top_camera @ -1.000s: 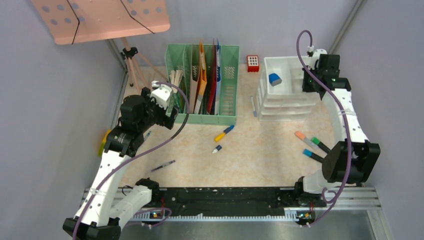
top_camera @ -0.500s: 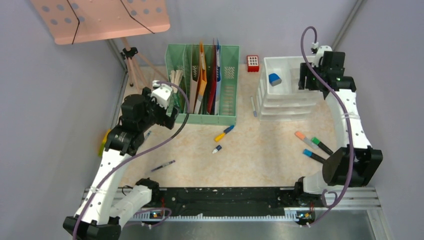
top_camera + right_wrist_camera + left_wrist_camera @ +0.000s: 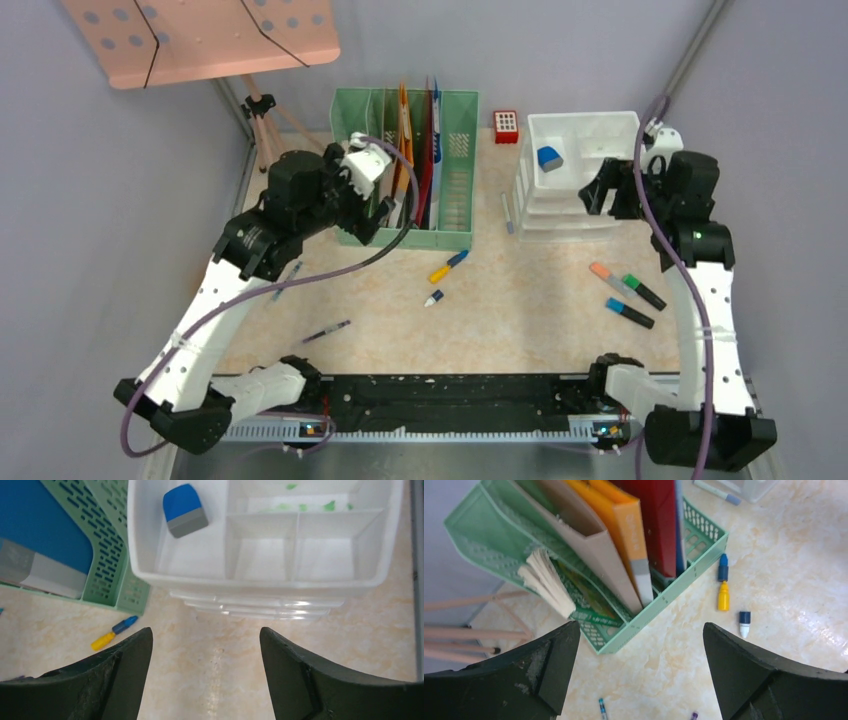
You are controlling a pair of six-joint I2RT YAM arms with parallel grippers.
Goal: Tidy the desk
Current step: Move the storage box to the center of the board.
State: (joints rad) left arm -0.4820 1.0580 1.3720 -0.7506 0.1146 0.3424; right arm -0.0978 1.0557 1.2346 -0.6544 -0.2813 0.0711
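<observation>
step: between picks, desk [image 3: 520, 330] lies under both arms, pens [image 3: 327, 331] loose on it | left gripper [image 3: 640, 629]: fingers apart, empty, near green file rack [image 3: 696, 535] | right gripper [image 3: 205, 630]: fingers apart, empty, facing white drawer organizer [image 3: 260, 584] | next: likely lower onto 3 markers [image 3: 630, 312]

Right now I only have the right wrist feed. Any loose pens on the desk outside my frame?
Observer: Three on the right side of the desk: an orange marker, a green marker and a blue marker.
Operator: Left hand?
Observer: The left hand is open and empty, above the green file rack, at its front left corner.
Operator: Anything beside the white organizer?
Observer: A small red block sits by the back left of the white organizer.
</observation>
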